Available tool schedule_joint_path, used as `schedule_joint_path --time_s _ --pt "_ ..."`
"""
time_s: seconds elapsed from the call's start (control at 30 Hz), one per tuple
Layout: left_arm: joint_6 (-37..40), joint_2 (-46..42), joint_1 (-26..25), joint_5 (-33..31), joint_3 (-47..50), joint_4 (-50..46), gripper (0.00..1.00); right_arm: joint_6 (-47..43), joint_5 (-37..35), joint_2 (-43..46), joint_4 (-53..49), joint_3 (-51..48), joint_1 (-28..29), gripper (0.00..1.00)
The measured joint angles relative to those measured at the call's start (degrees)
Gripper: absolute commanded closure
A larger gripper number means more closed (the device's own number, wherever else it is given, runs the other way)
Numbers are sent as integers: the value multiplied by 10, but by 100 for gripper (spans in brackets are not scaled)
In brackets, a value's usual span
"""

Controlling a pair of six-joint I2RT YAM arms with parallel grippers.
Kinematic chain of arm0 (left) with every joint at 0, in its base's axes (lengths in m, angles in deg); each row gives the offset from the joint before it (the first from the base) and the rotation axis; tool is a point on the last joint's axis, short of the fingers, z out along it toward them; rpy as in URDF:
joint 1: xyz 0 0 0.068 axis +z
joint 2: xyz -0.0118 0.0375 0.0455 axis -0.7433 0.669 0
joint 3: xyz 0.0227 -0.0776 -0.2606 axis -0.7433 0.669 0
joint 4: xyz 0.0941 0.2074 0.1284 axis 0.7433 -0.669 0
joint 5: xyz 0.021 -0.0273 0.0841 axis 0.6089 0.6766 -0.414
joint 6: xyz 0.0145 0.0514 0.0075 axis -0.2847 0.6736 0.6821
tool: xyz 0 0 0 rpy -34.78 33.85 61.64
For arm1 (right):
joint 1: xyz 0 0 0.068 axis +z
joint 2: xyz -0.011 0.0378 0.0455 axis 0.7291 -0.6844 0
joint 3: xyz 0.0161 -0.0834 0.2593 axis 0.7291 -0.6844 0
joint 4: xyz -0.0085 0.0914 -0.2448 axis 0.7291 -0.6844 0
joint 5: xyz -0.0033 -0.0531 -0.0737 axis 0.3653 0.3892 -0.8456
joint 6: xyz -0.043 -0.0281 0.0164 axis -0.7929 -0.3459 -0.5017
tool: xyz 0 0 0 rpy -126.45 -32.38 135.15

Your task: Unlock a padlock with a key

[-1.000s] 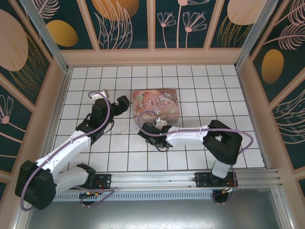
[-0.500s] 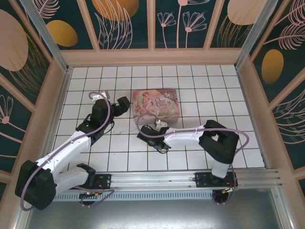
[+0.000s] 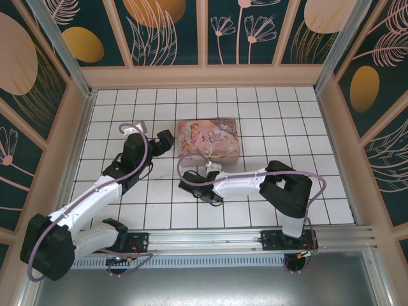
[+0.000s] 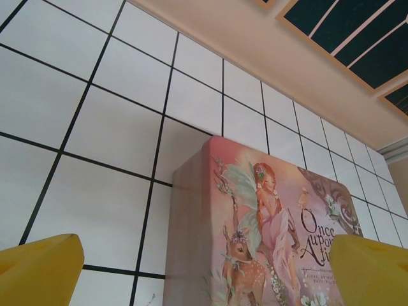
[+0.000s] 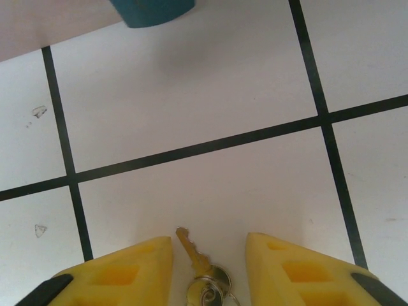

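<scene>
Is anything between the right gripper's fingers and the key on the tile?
Nothing visible does. The key lies flat on the tile between the fingers of the open right gripper, with bare tile on both sides.

The key point(image 5: 193, 254) lies flat on a white tile, its slim brassy-grey blade pointing up and left and its round head on a small ring. The padlock point(image 5: 153, 9), blue-bodied, sits one tile beyond, cut off by the frame edge.

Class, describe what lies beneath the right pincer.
A small brassy-grey metal key lies flat on the white tiled floor between the open right pincer's fingers; its ring's lower part is out of frame.
</scene>
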Motion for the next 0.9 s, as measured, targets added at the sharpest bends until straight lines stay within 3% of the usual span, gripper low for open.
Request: schedule_joint_path --time_s 0.3,0.53,0.9 --pt "0 -3 0 0 4 2 1 9 -14 -17 -16 18 11 73" --pt "0 -15 0 4 13 3 1 30 -29 -26 -10 27 23 100" --pt "0 -33 0 23 19 2 1 13 -3 22 70 -37 21 100"
